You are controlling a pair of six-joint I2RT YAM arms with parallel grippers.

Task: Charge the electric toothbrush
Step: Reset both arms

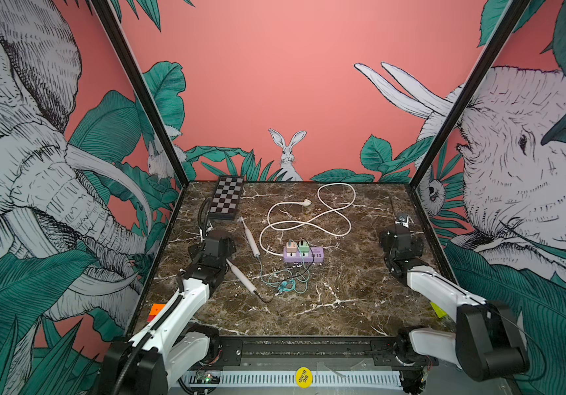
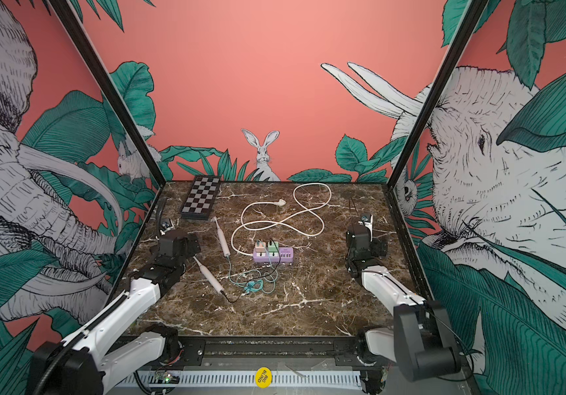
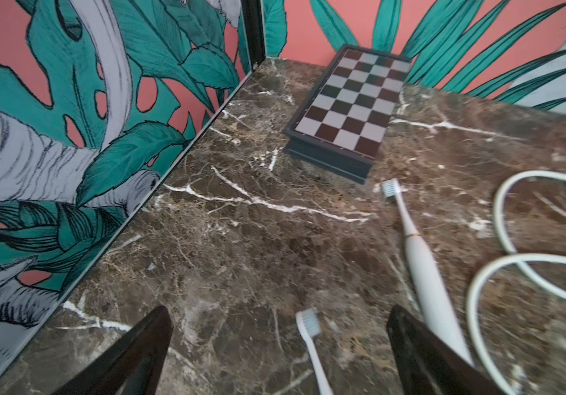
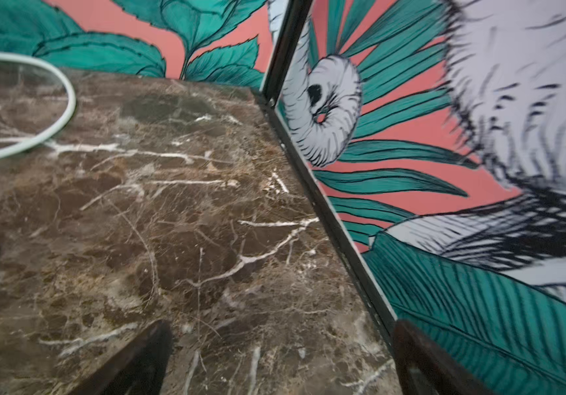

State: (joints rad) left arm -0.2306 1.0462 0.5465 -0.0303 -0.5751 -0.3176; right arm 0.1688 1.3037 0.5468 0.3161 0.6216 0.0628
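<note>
- far toothbrush (image 1: 250, 239) and near toothbrush (image 1: 242, 277) lie flat left of tabletop (image 1: 343, 307) centre, cables (image 1: 286, 285) at bases
- left gripper (image 3: 278, 309) jaws spread, empty, at near toothbrush's head
- right gripper (image 4: 282, 325) jaws spread, empty, by right edge
- brown marble surface, jungle-mural walls (image 1: 291, 85)

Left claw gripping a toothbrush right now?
No: in the left wrist view the left claw stands open and empty, and the nearer toothbrush lies free on the marble table.

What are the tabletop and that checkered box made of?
The tabletop looks like brown marble, or a printed imitation: white veins, slight sheen. The checkered box seems matte plastic or painted wood: smooth dark moulded rim, flat squares.
</note>
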